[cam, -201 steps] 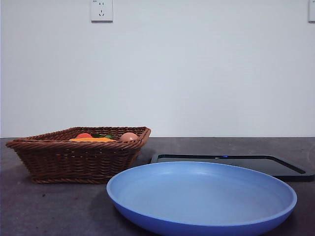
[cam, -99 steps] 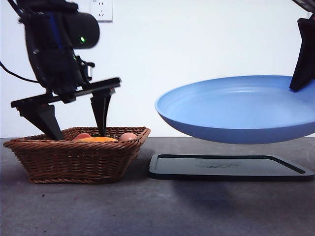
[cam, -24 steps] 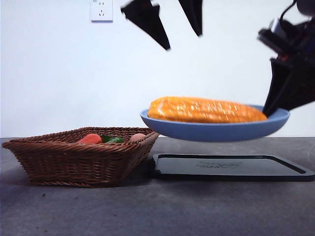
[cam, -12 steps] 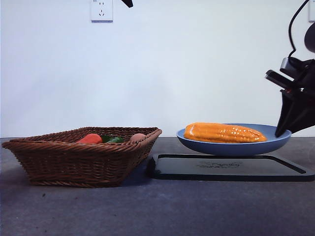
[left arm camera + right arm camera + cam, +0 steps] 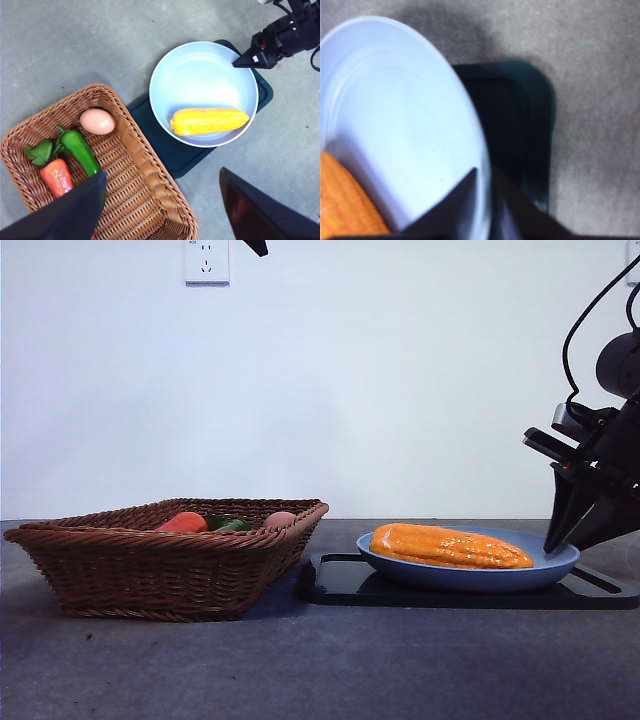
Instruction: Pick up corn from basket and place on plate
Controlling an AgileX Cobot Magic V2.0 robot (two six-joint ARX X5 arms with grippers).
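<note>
Front view: you are looking level across the grey bench [image 5: 300,670], where the corn [image 5: 448,546] is lying lengthwise in the blue plate [image 5: 470,575], and the plate is resting on the flat black tray [image 5: 345,585]. Your right gripper [image 5: 562,538] is reaching down from the right edge, its jaws closed on the plate's rim at the side far from the basket [image 5: 160,565]. In the right wrist view, you are seeing one jaw lying over the plate's inner surface and the other outside the rim, the rim pinched between them, with the tray's rounded corner just beyond and the corn's end near the frame's corner.

Left wrist view: you are looking down from well above. Your left gripper [image 5: 162,210] is hanging high over the basket's near corner, its jaws spread wide and holding nothing. The corn is lying across the plate's lower half, clear of the basket. Inside the basket, the red-orange vegetable [image 5: 57,177], the green pepper [image 5: 82,152] and the peach-coloured egg [image 5: 97,121] are sitting towards one side. The basket is standing just beside the tray.
</note>
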